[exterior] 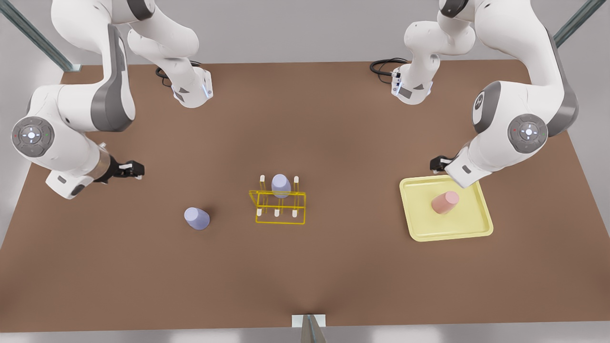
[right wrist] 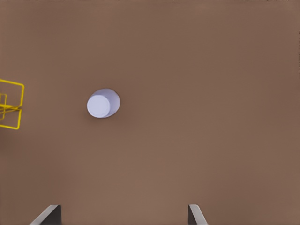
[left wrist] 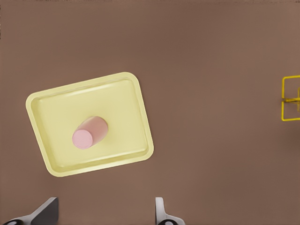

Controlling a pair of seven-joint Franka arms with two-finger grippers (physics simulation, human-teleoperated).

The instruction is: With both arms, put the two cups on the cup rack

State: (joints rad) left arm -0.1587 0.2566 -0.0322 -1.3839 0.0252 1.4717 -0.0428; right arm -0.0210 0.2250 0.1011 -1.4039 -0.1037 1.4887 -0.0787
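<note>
A pale lavender cup (exterior: 197,218) (right wrist: 103,103) stands upside down on the brown table, at the front view's left of the yellow wire cup rack (exterior: 280,206) (left wrist: 291,98) (right wrist: 10,104). Another lavender cup (exterior: 280,185) sits on a back peg of the rack. The salmon pink cup (exterior: 445,202) (left wrist: 89,133) rests in the pale yellow tray (exterior: 448,228) (left wrist: 56,161). My right gripper (exterior: 136,169) (right wrist: 122,215) hovers open at the front view's left, apart from the lavender cup. My left gripper (exterior: 436,164) (left wrist: 103,213) hangs open by the tray's far corner, nothing between its fingers.
Black cables (exterior: 386,66) lie near the arm bases at the table's back edge. A metal post (exterior: 310,328) stands at the middle of the front edge. Bare brown table (exterior: 333,267) surrounds the rack and stretches toward the front.
</note>
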